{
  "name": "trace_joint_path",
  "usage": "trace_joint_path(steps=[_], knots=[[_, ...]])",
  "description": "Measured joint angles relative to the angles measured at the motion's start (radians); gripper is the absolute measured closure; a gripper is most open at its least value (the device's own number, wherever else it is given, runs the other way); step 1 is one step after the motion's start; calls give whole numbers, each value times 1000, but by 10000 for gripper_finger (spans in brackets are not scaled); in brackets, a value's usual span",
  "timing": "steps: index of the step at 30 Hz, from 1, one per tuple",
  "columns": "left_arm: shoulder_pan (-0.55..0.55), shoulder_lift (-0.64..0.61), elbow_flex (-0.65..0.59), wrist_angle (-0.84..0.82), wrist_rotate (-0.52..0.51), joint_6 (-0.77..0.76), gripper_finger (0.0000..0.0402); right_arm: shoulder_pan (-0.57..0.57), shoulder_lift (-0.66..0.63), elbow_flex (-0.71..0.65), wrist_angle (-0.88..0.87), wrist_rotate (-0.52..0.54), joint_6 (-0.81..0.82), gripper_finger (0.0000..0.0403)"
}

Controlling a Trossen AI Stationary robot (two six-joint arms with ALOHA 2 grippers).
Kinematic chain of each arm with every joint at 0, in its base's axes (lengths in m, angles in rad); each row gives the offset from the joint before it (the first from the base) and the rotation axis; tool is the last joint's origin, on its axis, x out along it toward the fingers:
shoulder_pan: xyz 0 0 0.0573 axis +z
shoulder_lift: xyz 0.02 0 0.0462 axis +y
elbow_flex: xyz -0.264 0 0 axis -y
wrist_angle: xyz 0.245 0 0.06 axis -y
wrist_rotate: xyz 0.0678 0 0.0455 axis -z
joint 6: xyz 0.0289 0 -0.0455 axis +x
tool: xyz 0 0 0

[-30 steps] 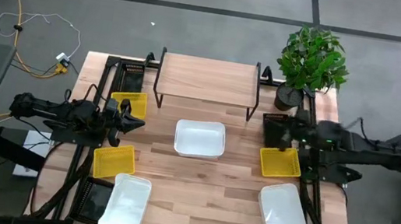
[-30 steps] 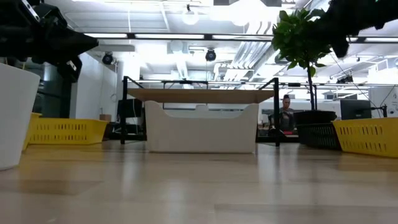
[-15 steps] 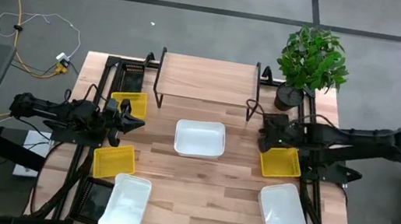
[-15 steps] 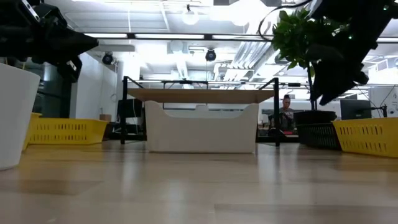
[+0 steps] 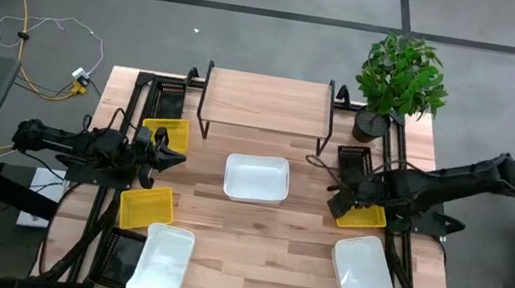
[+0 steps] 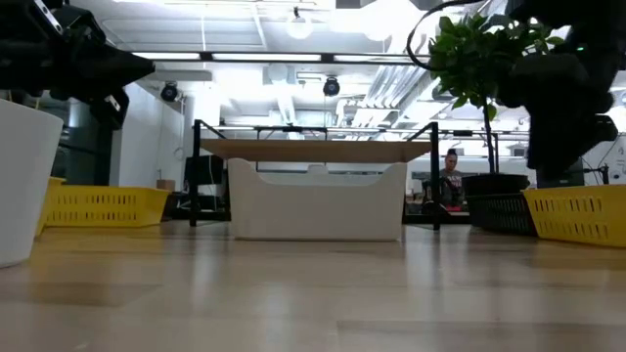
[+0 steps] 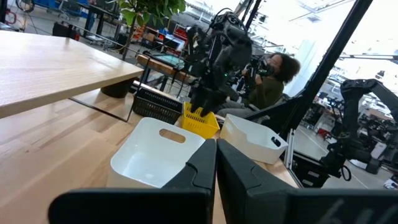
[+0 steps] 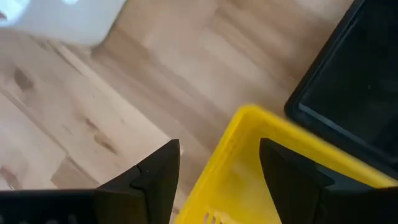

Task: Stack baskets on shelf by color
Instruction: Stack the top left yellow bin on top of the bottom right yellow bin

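Yellow basket (image 8: 249, 168) rim sits between right pincer (image 8: 217, 168) fingers, spread wide; next: lower, close, lift toward shelf (image 5: 265, 102). Left pincer (image 7: 216, 163) narrow, waiting.

High view: straight down over the whole table (image 5: 265, 236), both arms in frame. Low view: table-top height, level, facing the room behind. Left wrist view: looks across toward the white basket (image 7: 155, 155), also centred in the high view (image 5: 257, 178). Right wrist view: close, downward.
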Motion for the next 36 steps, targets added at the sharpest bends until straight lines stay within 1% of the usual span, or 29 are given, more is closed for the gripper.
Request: trace_joint_path(steps=[5,10,14,17,20,24,27,28,32,36], knots=[[0,0,0,0,0,0,401,65,39,0,-25,8,74,194],[0,0,0,0,0,0,401,104,81,18,-45,17,123,194],[0,0,0,0,0,0,401,135,135,89,-121,86,154,194],[0,0,0,0,0,0,401,147,185,145,-170,130,156,195],[0,0,0,0,0,0,401,148,232,180,-173,138,154,195],[0,0,0,0,0,0,401,149,287,203,-173,139,145,195],[0,0,0,0,0,0,401,152,310,212,-172,163,100,195],[0,0,0,0,0,0,401,155,312,215,-174,181,79,195],[0,0,0,0,0,0,401,194,286,219,-182,320,-4,195],[0,0,0,0,0,0,401,259,228,215,-219,453,-29,195]])
